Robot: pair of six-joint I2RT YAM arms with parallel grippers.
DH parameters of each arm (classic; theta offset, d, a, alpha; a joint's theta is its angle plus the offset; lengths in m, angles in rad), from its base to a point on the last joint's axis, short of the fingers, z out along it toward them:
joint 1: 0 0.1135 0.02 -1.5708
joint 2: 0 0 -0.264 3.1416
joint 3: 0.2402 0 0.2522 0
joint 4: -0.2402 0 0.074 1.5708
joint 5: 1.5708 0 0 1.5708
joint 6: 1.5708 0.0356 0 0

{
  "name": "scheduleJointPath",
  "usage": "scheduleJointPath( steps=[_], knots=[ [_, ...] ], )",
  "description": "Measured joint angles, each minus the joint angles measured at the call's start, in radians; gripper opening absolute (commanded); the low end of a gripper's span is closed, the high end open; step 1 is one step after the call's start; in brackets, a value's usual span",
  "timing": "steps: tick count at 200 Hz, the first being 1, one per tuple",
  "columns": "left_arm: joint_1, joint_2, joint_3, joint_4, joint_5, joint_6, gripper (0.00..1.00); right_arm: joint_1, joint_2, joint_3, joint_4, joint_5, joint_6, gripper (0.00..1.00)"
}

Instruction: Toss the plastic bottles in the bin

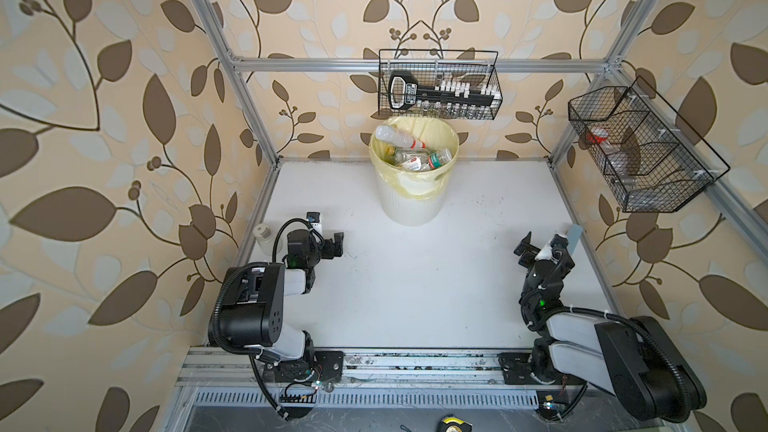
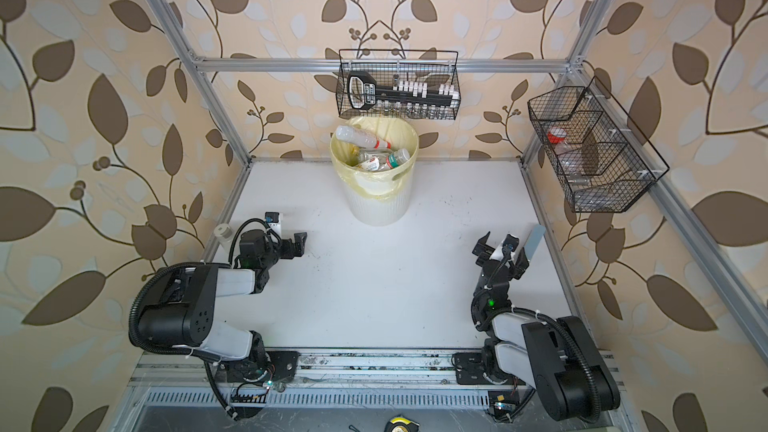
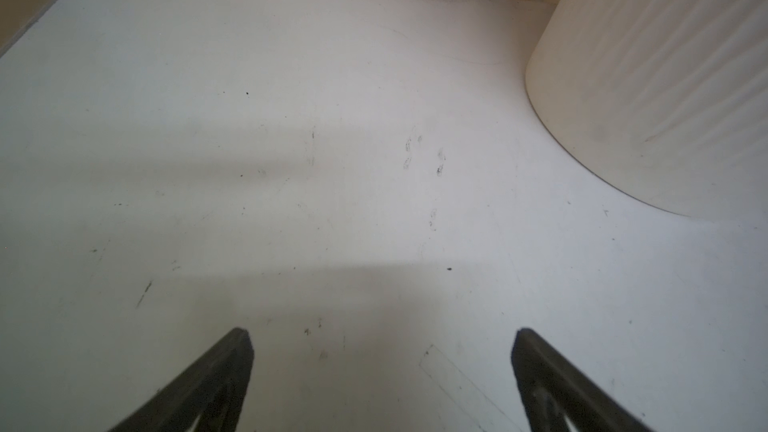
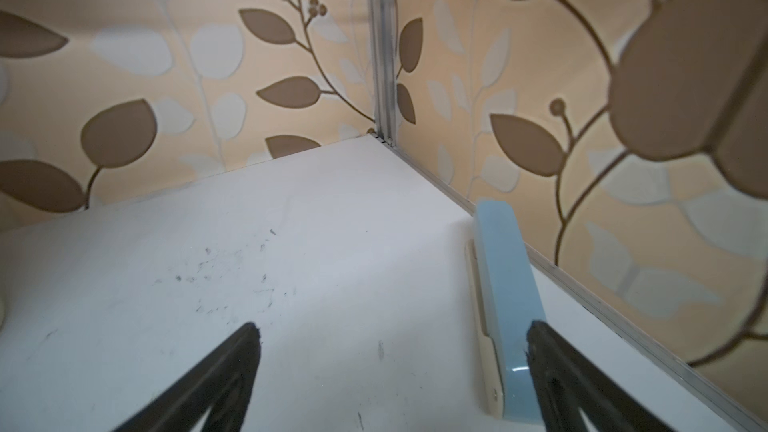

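The bin [image 1: 409,201] [image 2: 376,205], white, ribbed and lined with a pale yellow bag, stands at the back middle of the white table. Several plastic bottles [image 1: 397,138] [image 2: 359,137] lie heaped inside it, one with a green label [image 1: 432,158]. My left gripper [image 1: 328,236] [image 2: 291,238] [image 3: 382,336] hovers open over bare table, front left of the bin [image 3: 665,76]. Near the table's right edge my right gripper [image 1: 542,249] [image 2: 500,249] [image 4: 394,328] is open and empty. One of its fingers is beside a pale blue flat object [image 4: 507,305].
A squat whitish jar [image 1: 262,234] [image 2: 224,233] sits at the table's left edge behind the left arm. A black wire basket [image 1: 440,84] with tiny vials hangs above the bin. Another wire basket [image 1: 640,151] hangs on the right frame. The blue object [image 1: 575,238] lies against the right rail.
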Motion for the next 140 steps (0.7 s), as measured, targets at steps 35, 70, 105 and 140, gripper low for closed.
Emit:
scheduleJointPath(
  steps=[35, 70, 105, 140],
  knots=[
    [0.0, 0.0, 0.0, 0.0, 0.0, 0.0, 0.99, 0.02, 0.066, 0.029, 0.014, -0.145, -0.074, 1.0],
    [0.0, 0.0, 0.0, 0.0, 0.001, 0.0, 0.99, -0.012, 0.152, 0.045, 0.035, -0.218, -0.087, 1.0],
    [0.0, 0.0, 0.0, 0.0, 0.001, 0.0, 0.99, -0.061, 0.153, 0.084, 0.004, -0.268, -0.069, 1.0],
    [0.0, 0.0, 0.0, 0.0, 0.001, 0.0, 0.99, -0.063, 0.151, 0.087, -0.002, -0.282, -0.063, 1.0]
  ],
)
